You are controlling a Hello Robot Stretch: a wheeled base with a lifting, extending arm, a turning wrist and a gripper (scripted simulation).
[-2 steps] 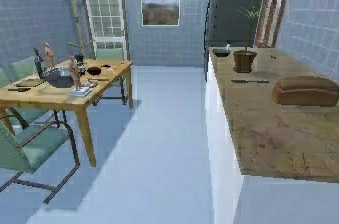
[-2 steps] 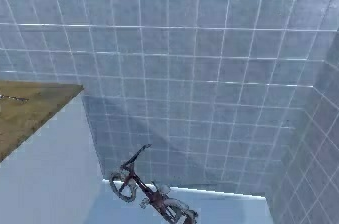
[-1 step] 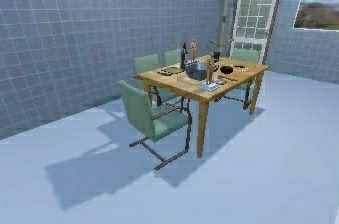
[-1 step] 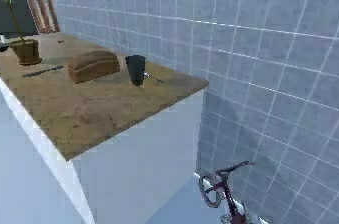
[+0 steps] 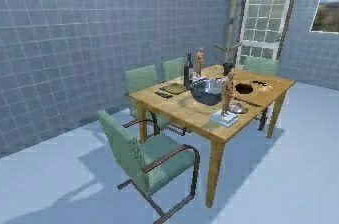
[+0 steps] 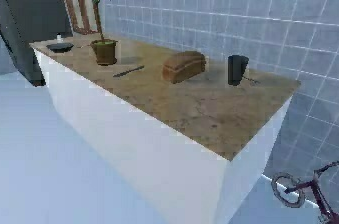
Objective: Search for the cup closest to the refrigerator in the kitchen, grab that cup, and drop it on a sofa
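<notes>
You're looking out over a long counter, brown speckled stone top on white sides (image 6: 192, 115), running from far left to near right against a blue-grey tiled wall (image 6: 277, 30). The task's thing, a dark cylindrical cup (image 6: 238, 69), is standing upright on the counter's far edge toward the right end, close to the wall. Just left of it a brown loaf of bread (image 6: 184, 66) is lying on the top, apart from the cup. Further left a thin dark utensil (image 6: 129, 71) is lying flat, then a plant in a round brown pot (image 6: 104, 52), then a small dark dish (image 6: 61, 46) near the far-left end. A tall dark-grey appliance block (image 6: 22, 35) is rising behind that end, well apart from the cup. At bottom right a red bicycle (image 6: 307, 188) is leaning on the floor beside the counter.

Ahead, you're facing a light wooden dining table (image 5: 192, 110) w/ green padded metal-frame chairs (image 5: 142, 155) around it. A dark round bowl (image 5: 205, 92) is sitting mid-table, w/ a dark bottle (image 5: 187, 68) and a brownish statuette (image 5: 229, 85) near it. A white-framed glazed door (image 5: 264, 30) is standing behind the table.

Pincer state: you can't tell.
</notes>
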